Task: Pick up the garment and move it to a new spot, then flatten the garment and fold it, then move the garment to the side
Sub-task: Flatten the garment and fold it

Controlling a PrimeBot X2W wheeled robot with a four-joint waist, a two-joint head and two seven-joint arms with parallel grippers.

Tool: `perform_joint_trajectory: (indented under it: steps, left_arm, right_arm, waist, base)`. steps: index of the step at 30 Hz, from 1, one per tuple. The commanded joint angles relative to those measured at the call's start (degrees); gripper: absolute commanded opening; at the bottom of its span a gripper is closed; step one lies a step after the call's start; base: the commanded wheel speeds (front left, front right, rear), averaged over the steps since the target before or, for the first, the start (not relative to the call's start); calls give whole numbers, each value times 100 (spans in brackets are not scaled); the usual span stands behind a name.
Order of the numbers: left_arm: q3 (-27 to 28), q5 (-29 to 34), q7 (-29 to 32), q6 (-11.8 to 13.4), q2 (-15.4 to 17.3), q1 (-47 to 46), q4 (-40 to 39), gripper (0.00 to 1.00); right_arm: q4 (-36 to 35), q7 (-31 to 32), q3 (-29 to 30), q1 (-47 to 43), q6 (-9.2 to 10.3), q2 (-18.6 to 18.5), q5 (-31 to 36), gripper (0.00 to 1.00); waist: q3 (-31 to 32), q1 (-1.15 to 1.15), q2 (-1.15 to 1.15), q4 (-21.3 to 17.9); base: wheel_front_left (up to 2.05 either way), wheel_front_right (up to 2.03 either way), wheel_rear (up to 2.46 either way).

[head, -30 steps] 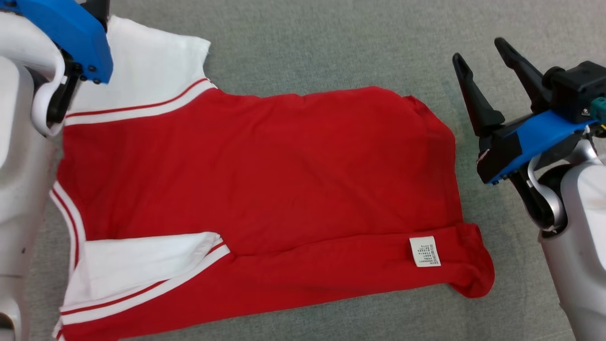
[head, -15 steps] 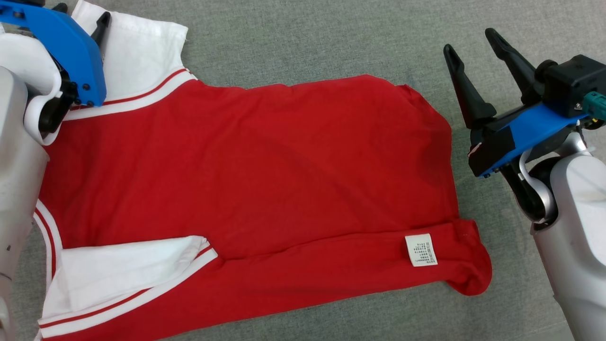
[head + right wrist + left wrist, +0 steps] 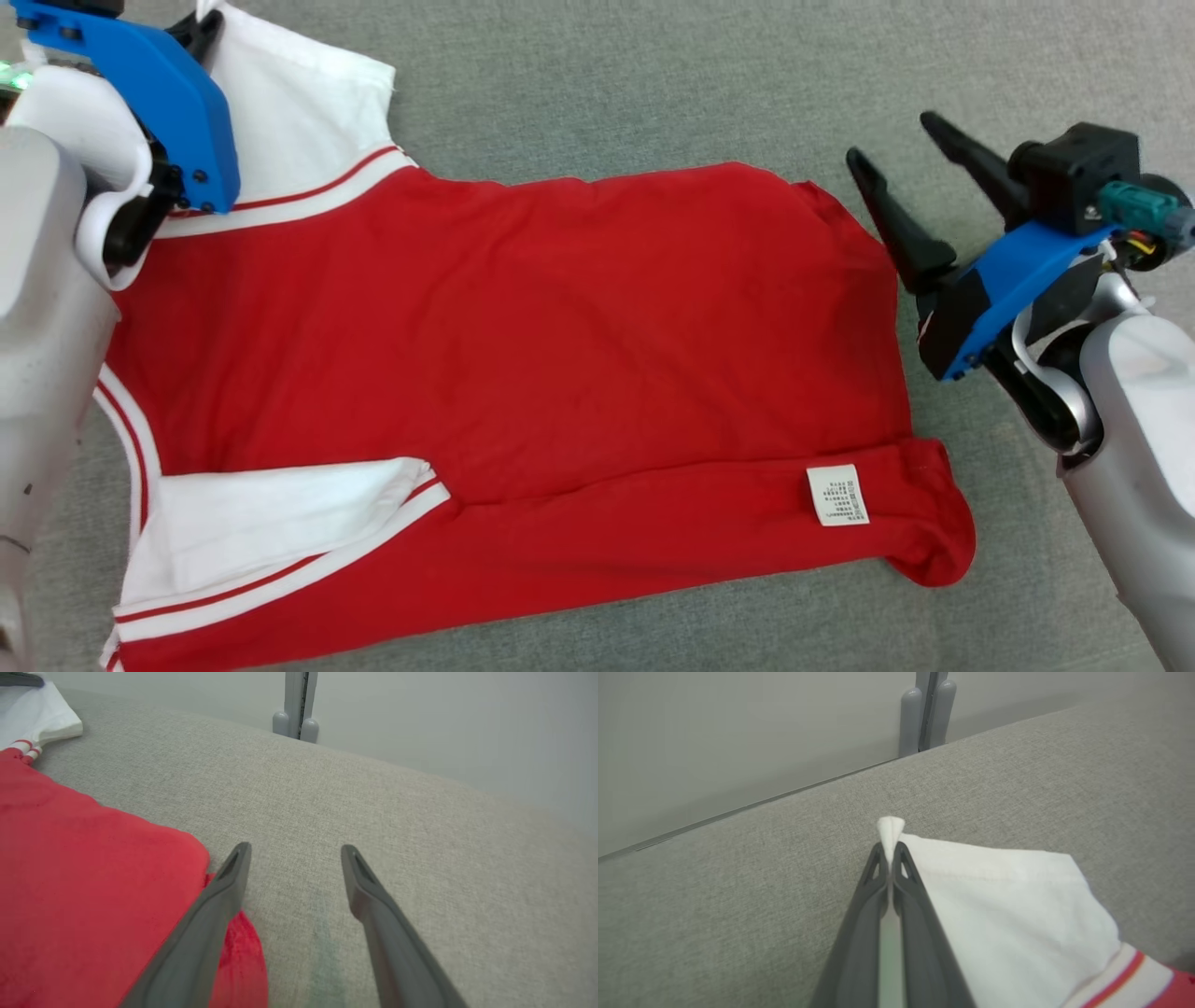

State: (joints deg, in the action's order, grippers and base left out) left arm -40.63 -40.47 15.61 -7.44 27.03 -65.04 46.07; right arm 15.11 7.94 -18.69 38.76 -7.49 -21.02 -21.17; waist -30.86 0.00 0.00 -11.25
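1. a moment ago the left gripper [image 3: 890, 851] was spread. now it is pressed together, pinching the corner of the far white sleeve [image 3: 1008, 905], with a tuft of cloth poking past its tips. this corner is well apart from the care label [image 3: 837, 496], diagonally across the garment.
2. the right gripper [image 3: 892, 137] is spread and holds nothing. it has edged in toward the red hem beyond the care label, and in the right wrist view one finger lies just over the hem's edge.
3. the garment [image 3: 523, 336] lies mostly flat on the grey tabletop [image 3: 653, 75]. the care label sits on a turned-over strip along its near edge.
4. judgement: with one corner now gripped, the flatten-and-fold step looks to be starting. the hem side beyond the care label has no grip yet, so a two-handed pull or fold is not ready.
5. count: one garment, two white sleeves, one care label, two grippers.
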Motion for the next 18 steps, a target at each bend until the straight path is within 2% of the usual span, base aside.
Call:
perform_joint_trajectory:
  steps: [1, 7, 11, 18]
  left_arm:
    - [-49, -43, -74, -3, 10, -79, -3, 0]
    - [-307, -151, -334, -3, -60, -112, 4, 0]
    - [-447, -239, -466, -2, -129, -152, -5, 0]
    - [-687, -340, -679, -3, -185, -299, -2, 0]
  right_arm:
    - [-15, 63, -80, -11, -1, -86, -109, 100]
    - [-84, 423, -433, -175, -1, -463, -491, 100]
    - [0, 565, -558, -157, -1, -521, -628, 100]
    - [424, 664, -917, 146, -1, -501, -500, 100]
  waist:
    - [33, 0, 0, 26]
    - [185, 0, 0, 211]
    - [183, 0, 0, 350]
    - [114, 0, 0, 533]
  base:
    - [0, 0, 0]
    - [0, 0, 0]
    - [0, 0, 0]
    - [0, 0, 0]
